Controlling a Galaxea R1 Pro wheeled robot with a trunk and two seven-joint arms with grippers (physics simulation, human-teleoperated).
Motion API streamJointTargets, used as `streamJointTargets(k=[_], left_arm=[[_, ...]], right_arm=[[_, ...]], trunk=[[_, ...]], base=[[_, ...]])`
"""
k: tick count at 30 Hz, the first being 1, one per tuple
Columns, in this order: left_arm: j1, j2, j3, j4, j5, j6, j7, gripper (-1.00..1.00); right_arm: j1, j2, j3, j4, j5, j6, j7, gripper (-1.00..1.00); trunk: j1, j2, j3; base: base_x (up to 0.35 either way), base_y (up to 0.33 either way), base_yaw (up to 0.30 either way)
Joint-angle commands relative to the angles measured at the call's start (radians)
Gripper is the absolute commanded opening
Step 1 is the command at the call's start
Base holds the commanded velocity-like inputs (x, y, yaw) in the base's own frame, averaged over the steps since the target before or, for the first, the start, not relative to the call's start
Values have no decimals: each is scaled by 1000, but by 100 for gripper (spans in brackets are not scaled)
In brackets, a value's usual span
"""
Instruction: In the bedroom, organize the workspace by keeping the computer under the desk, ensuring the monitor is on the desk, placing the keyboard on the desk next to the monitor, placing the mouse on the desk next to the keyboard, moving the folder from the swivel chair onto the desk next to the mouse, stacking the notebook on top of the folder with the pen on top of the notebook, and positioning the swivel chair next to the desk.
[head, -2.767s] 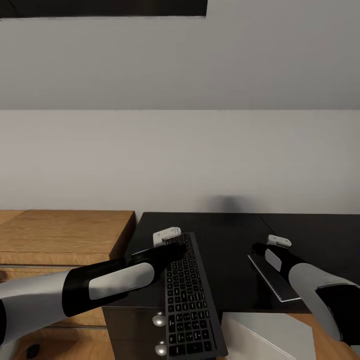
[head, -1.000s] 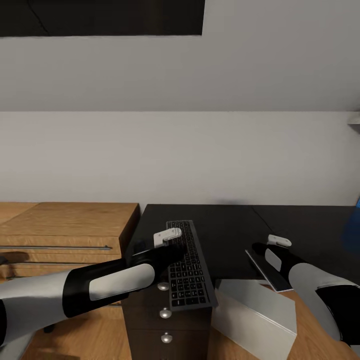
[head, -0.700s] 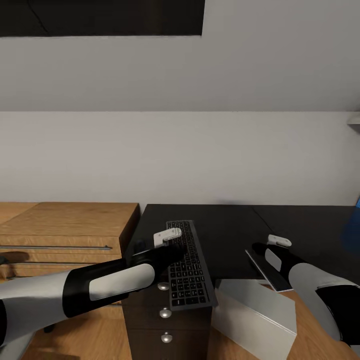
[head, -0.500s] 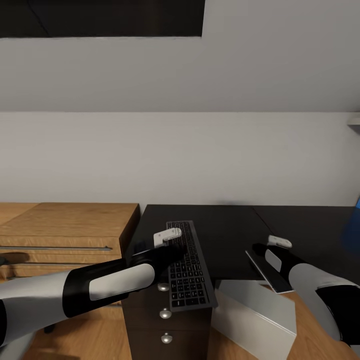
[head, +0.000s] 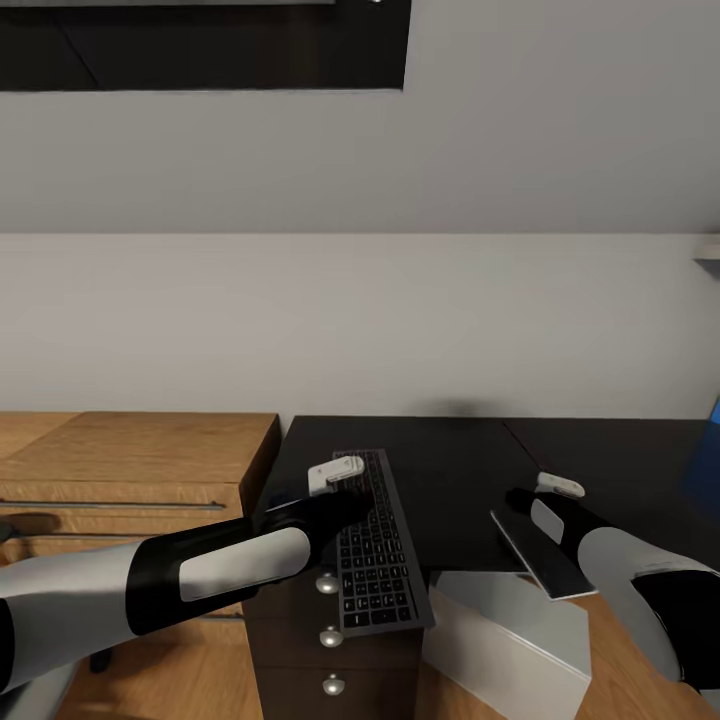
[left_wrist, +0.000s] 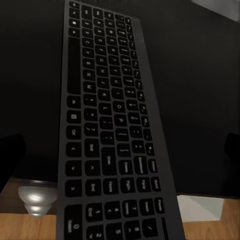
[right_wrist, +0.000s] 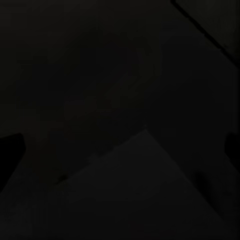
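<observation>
The black desk (head: 450, 470), the landmark here, stands against the grey wall with its glossy surface largely bare; a light wooden drawer chest (head: 130, 460) sits just beside its left end, and a white computer (head: 505, 640) stands on the wood floor in front of it, right of the drawer unit with round silver knobs (head: 328, 583). The keyboard (head: 375, 540) lies lengthwise on the surface's left part, its near end jutting past the front edge above the knobs. A thin dark notebook (head: 535, 545) with pale edges overhangs the front edge further right. The left gripper (head: 335, 475) hovers over the keyboard's left side; the left wrist view shows its dark fingertips wide apart, holding nothing. The right gripper (head: 555, 487) sits over the notebook; I cannot tell how its jaws stand.
</observation>
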Motion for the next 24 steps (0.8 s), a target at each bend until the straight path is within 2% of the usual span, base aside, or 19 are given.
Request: streamJointTargets(k=[1,5,11,12,17,24], left_arm=[[-2,0,-2,-1,5,-7,1,100],[-2,-1,-4,-1,5,-7,1,100],[-2,-6,-41,0,3,-7,1,100],[-2,-17,-51,0,2,-8,1,100],[-2,-30,-57,0,2,-8,1,100],[-2,-30,-57,0,1,-9,3,100]], right_arm=[[0,0,8,-3,-8,7,-5,100],[0,0,8,-2,-8,5,-5,100],[0,1,8,-1,-8,3,-6,100],[0,1,8,-1,-8,2,-6,100],[0,1,8,0,-8,2,-6,100],[0,1,10,1,-8,-1,-5,100]], trunk=[[-4,7,2],[-19,35,15],[-42,77,33],[-46,84,37],[-65,119,52],[-92,168,74]], base=[[0,0,0],[0,0,0],[0,0,0],[0,0,0],[0,0,0],[0,0,0]])
